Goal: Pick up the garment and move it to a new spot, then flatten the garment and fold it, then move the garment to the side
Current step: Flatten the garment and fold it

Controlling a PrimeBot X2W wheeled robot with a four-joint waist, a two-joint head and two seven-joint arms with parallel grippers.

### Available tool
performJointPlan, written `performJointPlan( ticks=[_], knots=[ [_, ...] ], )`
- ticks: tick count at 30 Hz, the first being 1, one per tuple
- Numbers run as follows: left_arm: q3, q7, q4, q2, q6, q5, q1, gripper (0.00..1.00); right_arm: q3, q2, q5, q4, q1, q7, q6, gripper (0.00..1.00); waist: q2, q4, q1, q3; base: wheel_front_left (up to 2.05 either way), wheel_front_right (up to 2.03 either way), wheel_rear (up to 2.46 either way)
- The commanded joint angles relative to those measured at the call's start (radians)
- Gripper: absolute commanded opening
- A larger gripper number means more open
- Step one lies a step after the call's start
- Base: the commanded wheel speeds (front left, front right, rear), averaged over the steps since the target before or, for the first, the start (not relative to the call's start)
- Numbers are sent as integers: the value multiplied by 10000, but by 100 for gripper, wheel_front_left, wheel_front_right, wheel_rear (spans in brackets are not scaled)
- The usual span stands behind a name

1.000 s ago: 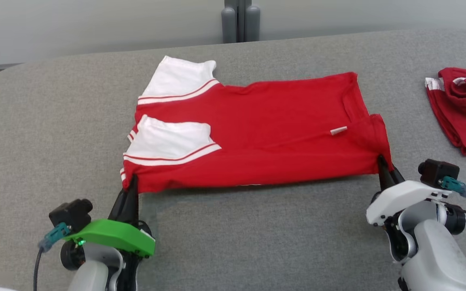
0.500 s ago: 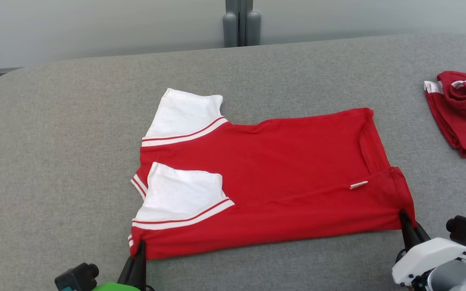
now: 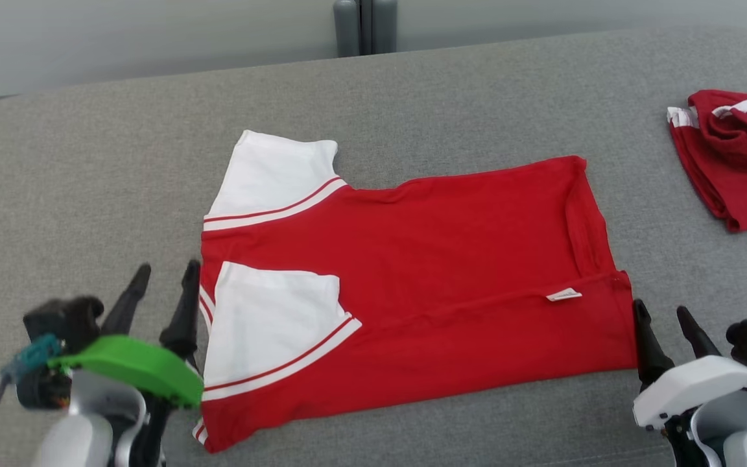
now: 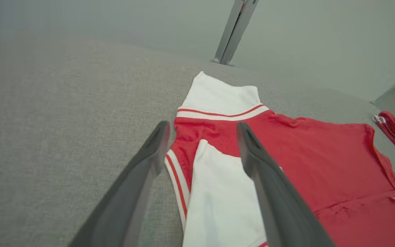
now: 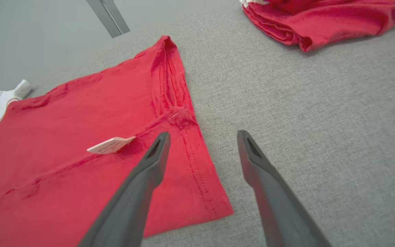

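The garment [image 3: 425,259] is a red shirt with white sleeves, folded in half and lying flat on the grey table [image 3: 88,194]. Its sleeves point left and its hem right, with a small white tag near the hem. My left gripper [image 3: 167,269] stands open just left of the near sleeve, holding nothing. In the left wrist view, the left gripper [image 4: 202,125] straddles the garment [image 4: 303,157] at its striped sleeve edge. My right gripper [image 3: 660,310] is open beside the near hem corner. In the right wrist view, the right gripper [image 5: 202,134] hovers over that corner of the garment [image 5: 81,116].
A second red and white garment [image 3: 736,155] lies crumpled at the table's right edge, also seen as a red heap [image 5: 321,17] in the right wrist view. A grey post [image 3: 364,26] stands behind the table's far edge. Bare grey table surrounds the shirt.
Both grippers have opened and let go of the garment's near corners. The near edge now lies flat on the table. The left gripper has moved up beside the sleeve; the camera view shifted.
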Motion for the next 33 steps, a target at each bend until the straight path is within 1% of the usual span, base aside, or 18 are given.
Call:
performJointPlan(
  ticks=[1, 3, 6, 7, 9, 12, 16, 19, 21, 24, 28, 33],
  knots=[
    [-73, 279, 7, 247, -116, 194, -732, 100, 113, -29, -88, -166, -285, 42, -12, 100, -1, -200, 0, 344, 0, 0, 0],
    [-243, 760, 186, 520, -265, 390, -1846, 100, 308, -31, -221, -334, -641, 122, -12, 100, -1, -333, 0, 644, 0, 0, 0],
    [-554, 1606, 664, 913, -598, 664, -3477, 100, 667, -29, -383, -512, -1241, 205, -12, 100, -1, -597, 0, 1201, 0, 0, 0],
    [-694, 1989, 924, 1072, -752, 766, -4090, 100, 836, -29, -437, -547, -1520, 209, -12, 100, -1, -720, 0, 1422, 0, 0, 0],
    [-881, 2660, 1333, 1365, -919, 938, -5170, 100, 1219, -28, -427, -604, -1991, 244, -12, 100, -1, -988, 0, 1859, 0, 0, 0],
    [-1084, 3511, 2047, 1589, -1085, 987, -6636, 100, 1616, -36, -492, -639, -2601, 202, -12, 100, -1, -1314, 0, 2435, 0, 0, 0],
    [-1220, 4615, 2977, 1736, -1196, 797, -7892, 100, 1942, -23, -537, -624, -3307, 105, -12, 100, -1, -1650, 0, 3104, 0, 0, 0],
    [-1247, 5264, 3558, 2086, -1286, 675, -8494, 100, 2150, -25, -541, -551, -3710, -7, -12, 100, -1, -1912, 0, 3533, 0, 0, 0],
    [-1293, 5480, 3799, 2225, -1339, 640, -8652, 100, 2238, -25, -523, -512, -3897, -98, -13, 100, -1, -2040, 0, 3724, 0, 0, 0],
    [-1239, 5779, 4067, 2385, -1289, 529, -8716, 100, 2324, -28, -493, -393, -4133, -236, -13, 100, -1, -2203, 0, 3928, 0, 0, 0],
    [-1222, 6280, 4169, 2578, -1333, 223, -8530, 100, 2361, -25, -460, -265, -4293, -387, -13, 100, -1, -2319, 0, 4048, 0, 0, 0],
    [-1201, 6413, 4084, 2719, -1173, 214, -8363, 100, 2322, -26, -453, -154, -4471, -521, -13, 100, -1, -2361, 0, 4112, 0, 0, 0]
  ],
)
